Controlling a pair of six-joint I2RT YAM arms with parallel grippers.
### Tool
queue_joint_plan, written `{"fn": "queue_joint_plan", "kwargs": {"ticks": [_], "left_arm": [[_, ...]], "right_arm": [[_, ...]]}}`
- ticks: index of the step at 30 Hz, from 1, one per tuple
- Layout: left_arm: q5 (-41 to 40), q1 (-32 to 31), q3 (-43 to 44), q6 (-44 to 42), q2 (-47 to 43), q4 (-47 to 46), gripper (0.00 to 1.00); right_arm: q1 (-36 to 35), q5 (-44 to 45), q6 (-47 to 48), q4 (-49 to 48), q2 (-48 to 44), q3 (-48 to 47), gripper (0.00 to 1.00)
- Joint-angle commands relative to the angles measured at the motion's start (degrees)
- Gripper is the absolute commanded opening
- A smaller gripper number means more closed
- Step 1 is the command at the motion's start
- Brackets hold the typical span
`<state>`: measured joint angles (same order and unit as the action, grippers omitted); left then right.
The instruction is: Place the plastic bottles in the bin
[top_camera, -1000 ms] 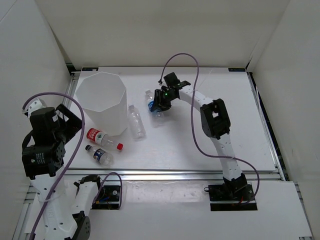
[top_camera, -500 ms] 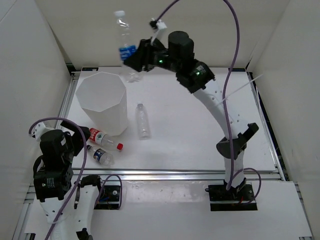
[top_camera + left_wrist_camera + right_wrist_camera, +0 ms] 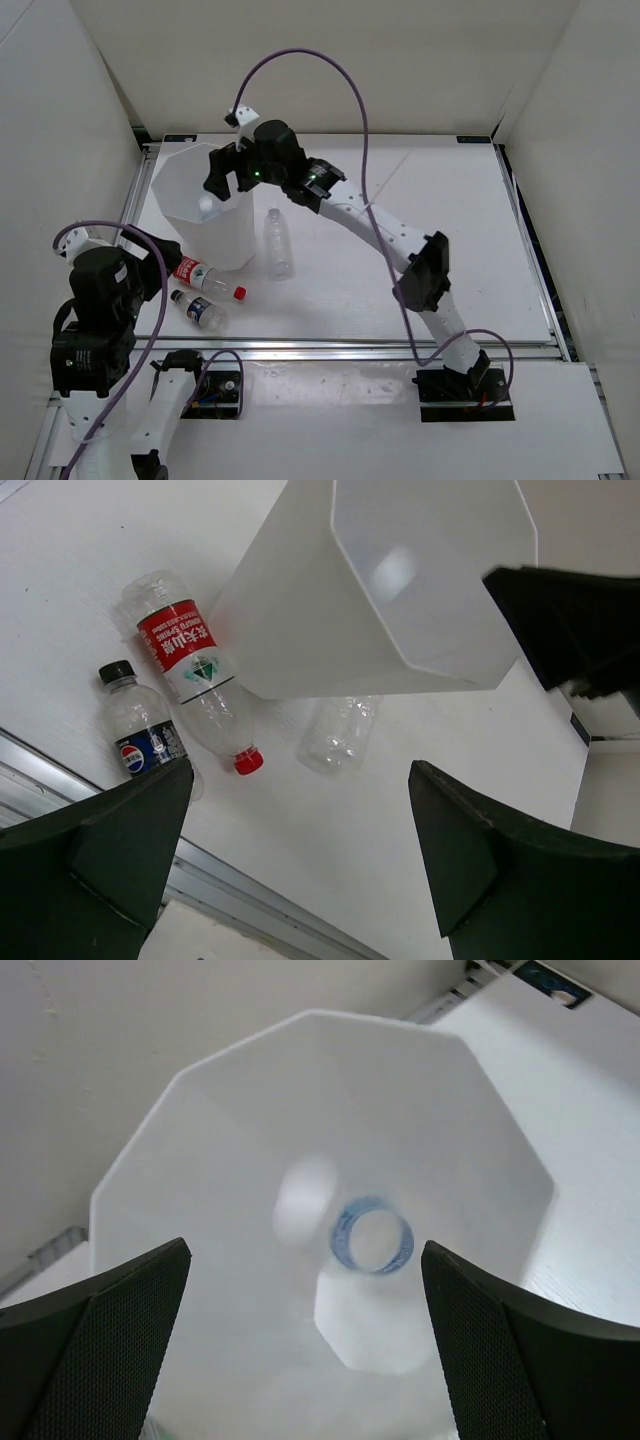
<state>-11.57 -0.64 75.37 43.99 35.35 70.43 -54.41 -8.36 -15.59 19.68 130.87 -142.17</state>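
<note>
Your right tool (image 3: 225, 175) hangs spread above the bin (image 3: 215, 245), the blue-labelled bottle (image 3: 371, 1236) inside it (blurred, end-on), while your spread left tool (image 3: 300, 780) sits nearer the red-labelled bottle (image 3: 190, 670), dark-capped bottle (image 3: 140, 735) and unlabelled bottle (image 3: 338, 735) lying flat on the desk (image 3: 330, 860) by the bin's near side

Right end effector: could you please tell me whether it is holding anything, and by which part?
Nothing is held: the right end effector is open above the bin, with a blue-labelled bottle loose inside.
</note>
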Motion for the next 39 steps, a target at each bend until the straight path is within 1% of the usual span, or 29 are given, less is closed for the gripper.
{"fn": "queue_joint_plan", "kwargs": {"ticks": [1,2,3,4,5,6,7,8,9,10,11,12,13,14,16,17,18,19,21,25,26,28,30,31,32,35,37,38,39], "left_arm": [[-1.87,-0.41,0.92,-0.74,-0.81,0.85,1.00],[-2.57,-0.41,0.22,-0.05,-1.33,0.85,1.00],[-3.27,-0.41,-1.35,1.35,-2.12,0.32,1.00],[-3.28,-0.41,-2.24,1.36,-2.13,-0.38,1.00],[-3.80,-0.41,-2.94,2.58,-2.91,-0.39,1.00],[-3.81,-0.41,-4.34,3.29,-2.92,-1.08,1.00],[-4.42,-0.41,-4.88,4.26,-3.44,-1.09,1.00],[-4.42,-0.41,-4.89,5.83,-3.45,-1.09,1.00],[-4.42,-0.41,-5.76,5.85,-3.45,-1.09,1.00],[-4.42,-0.41,-5.76,6.54,-3.45,-1.09,1.00],[-4.42,-0.41,-6.37,7.16,-3.45,-1.09,1.00],[-5.03,-0.41,-6.38,7.17,-3.45,-1.09,1.00],[-5.04,-0.41,-6.38,7.17,-3.45,-1.09,1.00],[-5.04,-0.41,-6.38,7.17,-3.45,-0.48,1.00],[-6.70,-0.41,-6.38,7.17,-3.45,0.84,1.00],[-7.32,-0.41,-6.38,8.64,-3.45,1.54,1.00],[-7.93,-0.41,-6.38,9.62,-3.45,2.24,1.00],[-8.55,-0.41,-7.16,10.32,-3.45,2.86,1.00],[-8.55,-0.41,-8.13,12.08,-5.02,3.39,1.00],[-4.70,-0.41,-10.76,15.68,-6.78,4.10,1.00],[-2.95,-0.41,-11.47,15.69,-6.79,4.10,1.00],[-2.15,-0.41,-11.48,16.48,-7.31,5.33,1.00],[-1.62,-0.41,-12.00,17.18,-7.32,6.12,1.00],[-1.61,-0.41,-12.00,17.18,-8.01,6.64,1.00],[-1.61,-0.41,-12.00,17.18,-8.54,6.65,1.00],[-1.61,-0.41,-12.00,17.80,-9.25,7.70,1.00],[-2.66,-0.41,-11.48,18.85,-9.77,8.31,1.00],[-2.66,-0.41,-11.48,18.85,-9.78,8.84,1.00],[-3.27,-0.41,-11.48,18.85,-10.30,8.84,1.00]], "right_arm": [[-0.43,7.37,4.69,-7.36,-22.00,6.14,1.00],[0.09,8.79,6.35,-8.16,-24.50,8.29,1.00],[1.49,12.37,6.37,-7.39,-28.26,11.97,1.00],[2.37,14.23,6.37,-6.16,-29.69,12.00,1.00],[3.60,15.21,5.41,-2.67,-30.92,17.14,1.00],[7.01,14.52,0.44,-0.02,-31.89,20.06,1.00],[8.95,12.77,-3.09,2.62,-33.38,23.13,1.00],[12.63,10.58,-6.61,5.08,-34.01,31.69,1.00],[14.40,2.99,-9.69,5.10,-34.71,36.74,1.00],[15.99,-0.92,-14.76,3.97,-35.24,41.92,1.00],[18.88,-5.48,-16.73,2.05,-35.24,46.85,1.00],[19.95,-10.31,-18.05,-2.50,-35.24,55.16,0.99],[20.74,-18.10,-19.55,-4.72,-33.85,58.29,0.99],[21.36,-22.18,-19.56,-6.74,-32.36,60.32,1.00],[21.98,-27.30,-19.56,-8.43,-26.30,60.26,1.00],[21.98,-29.76,-19.04,-8.43,-24.19,59.21,1.00],[21.98,-32.48,-19.03,-8.43,-19.99,58.07,1.00],[21.98,-33.55,-19.64,-8.43,-17.78,56.93,1.00],[21.45,-34.79,-20.96,-8.43,-12.16,53.50,1.00],[20.93,-37.34,-22.90,-11.06,-6.07,50.15,1.00],[20.93,-38.04,-23.95,-11.07,-4.06,49.36,1.00],[20.23,-40.84,-26.66,-12.47,-0.03,46.56,1.00],[19.53,-42.70,-28.78,-13.09,2.89,44.18,1.00],[18.56,-43.31,-29.57,-13.09,4.21,41.47,1.00],[18.03,-43.32,-30.19,-13.09,6.66,40.14,1.00],[16.62,-43.32,-30.99,-11.79,10.18,37.24,1.00],[16.00,-42.80,-31.51,-11.77,10.72,36.52,1.00],[15.48,-42.79,-31.51,-11.77,11.25,36.52,0.96],[15.48,-42.79,-31.51,-11.77,11.25,37.31,0.88]]}}
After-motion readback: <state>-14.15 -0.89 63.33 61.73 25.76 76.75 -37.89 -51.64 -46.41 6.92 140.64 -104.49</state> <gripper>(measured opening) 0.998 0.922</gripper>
